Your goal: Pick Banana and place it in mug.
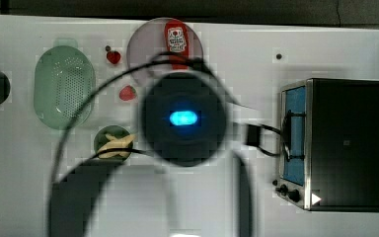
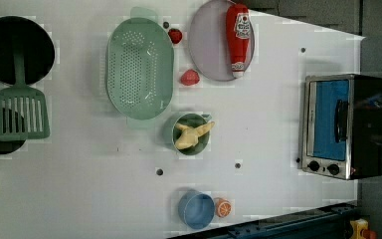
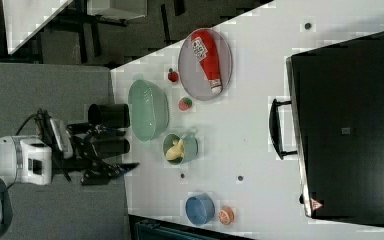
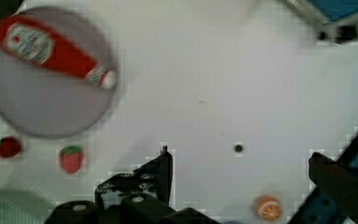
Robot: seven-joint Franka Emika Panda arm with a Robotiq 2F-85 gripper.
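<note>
Resting inside the mug (image 2: 191, 133), near the centre of the left view, the banana (image 2: 193, 136) lies with one end propped over the rim, because the fruit is longer than the cup is deep. The top view shows the same arrangement at lower left of centre, with the banana (image 1: 114, 144) lying across the mug (image 1: 112, 140) opening. In the right view the mug (image 3: 180, 148) sits mid-frame with its small handle turned toward the frame's top, and the banana (image 3: 175, 150) shows yellow in its mouth.

The tool (image 3: 111, 169) stands at the left of the right view, high above the worktop (image 3: 260, 110) and well apart from the mug. Its fingers are spread wide and carry nothing. This placement suggests the placing step is complete and the arm is still moving, clear of the objects.

Other items sit apart from the mug and appear untouched:
- The lilac plate (image 2: 211, 50) at the top of the left view carries the ketchup bottle (image 2: 238, 37).
- The green perforated basket (image 2: 139, 67) lies just above and left of the mug.
- Two strawberries (image 2: 189, 77) sit between basket and plate.
- The blue cup (image 2: 197, 209) and orange half (image 2: 223, 207) stand side by side at the bottom.
- The toaster oven (image 2: 343, 124) occupies the right edge.

Judged from this layout, the task appears finished; the overhanging end is the only risk, since a knock could tip the fruit out.
</note>
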